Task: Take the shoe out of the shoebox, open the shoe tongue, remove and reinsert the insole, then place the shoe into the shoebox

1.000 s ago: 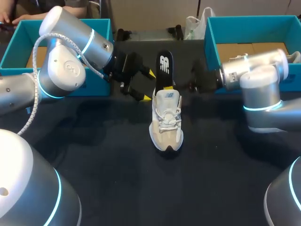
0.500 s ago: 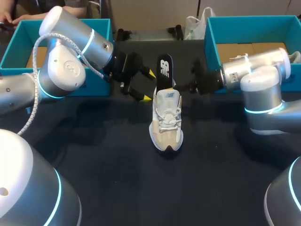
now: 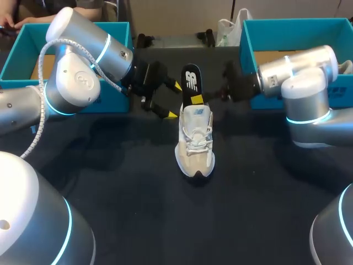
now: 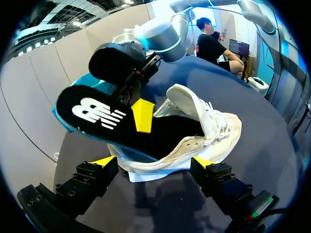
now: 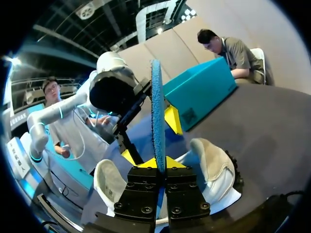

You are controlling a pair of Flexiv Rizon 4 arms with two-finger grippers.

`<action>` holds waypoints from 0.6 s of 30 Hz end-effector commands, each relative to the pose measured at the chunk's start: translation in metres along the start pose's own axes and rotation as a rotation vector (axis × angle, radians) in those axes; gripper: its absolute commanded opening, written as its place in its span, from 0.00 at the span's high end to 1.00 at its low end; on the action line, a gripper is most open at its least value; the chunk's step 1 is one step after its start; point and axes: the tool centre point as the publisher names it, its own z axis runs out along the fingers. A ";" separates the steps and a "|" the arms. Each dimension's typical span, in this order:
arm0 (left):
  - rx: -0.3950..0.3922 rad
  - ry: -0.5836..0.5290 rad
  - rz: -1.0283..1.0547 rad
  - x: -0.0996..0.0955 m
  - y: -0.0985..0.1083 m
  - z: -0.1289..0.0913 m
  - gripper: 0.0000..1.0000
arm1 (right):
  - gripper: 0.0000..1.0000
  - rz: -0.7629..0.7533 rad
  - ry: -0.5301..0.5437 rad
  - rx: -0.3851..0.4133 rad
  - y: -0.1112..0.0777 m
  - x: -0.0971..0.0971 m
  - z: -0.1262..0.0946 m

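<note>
A white shoe (image 3: 194, 144) stands on the black table, toe toward me. A black insole (image 3: 192, 79) with a blue underside sticks up out of its heel opening. My right gripper (image 3: 199, 99) comes in from the right and is shut on the insole's lower part. The right wrist view shows the insole (image 5: 157, 104) edge-on, rising from between the fingers, with the shoe (image 5: 214, 167) below. My left gripper (image 3: 175, 100) is open just left of the heel and touches nothing. In the left wrist view the shoe (image 4: 206, 130) and insole (image 4: 95, 115) lie just ahead of the open left gripper (image 4: 153, 162).
A teal shoebox (image 3: 14, 58) stands at the back left behind my left arm. A second teal box (image 3: 287, 26) stands at the back right behind my right arm. A white plastic bag (image 3: 226, 30) lies at the table's far edge.
My right wrist has shifted a little toward the back of the table, and the insole has tilted slightly with it. My left arm and the shoe have stayed put.
</note>
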 end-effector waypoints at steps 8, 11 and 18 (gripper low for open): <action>-0.003 0.002 0.000 0.000 -0.001 0.000 0.00 | 1.00 0.053 0.020 0.044 -0.024 0.007 0.009; -0.003 0.002 0.000 0.000 -0.001 0.000 0.00 | 1.00 0.071 0.026 0.056 -0.030 0.010 0.011; -0.003 0.002 0.000 0.000 -0.001 0.000 0.00 | 0.82 0.051 -0.004 0.051 -0.024 0.010 0.006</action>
